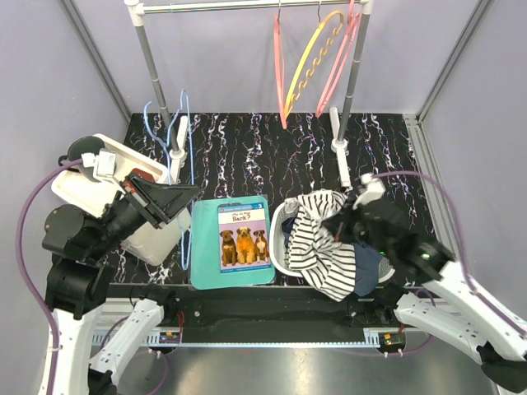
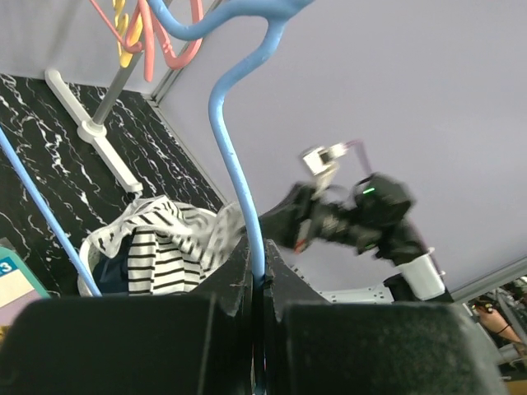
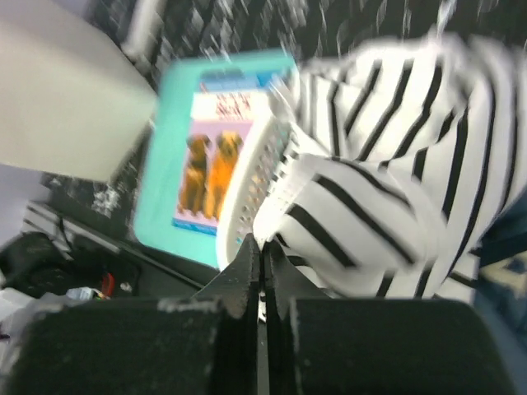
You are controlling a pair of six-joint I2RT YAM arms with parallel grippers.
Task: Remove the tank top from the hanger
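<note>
At frame left, left pincer [image 2: 258, 276] clamps the bare hanger [image 2: 226, 140], apparently to hold it clear. Tank top [image 1: 317, 239] lies heaped in the basket [image 1: 282, 239] at centre right; right pincer [image 3: 262, 259] is closed on it.

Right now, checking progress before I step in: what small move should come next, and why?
Probably lower the blue hanger onto the table and release it: the left gripper pinches it bare, while the striped top already lies in the basket.
</note>
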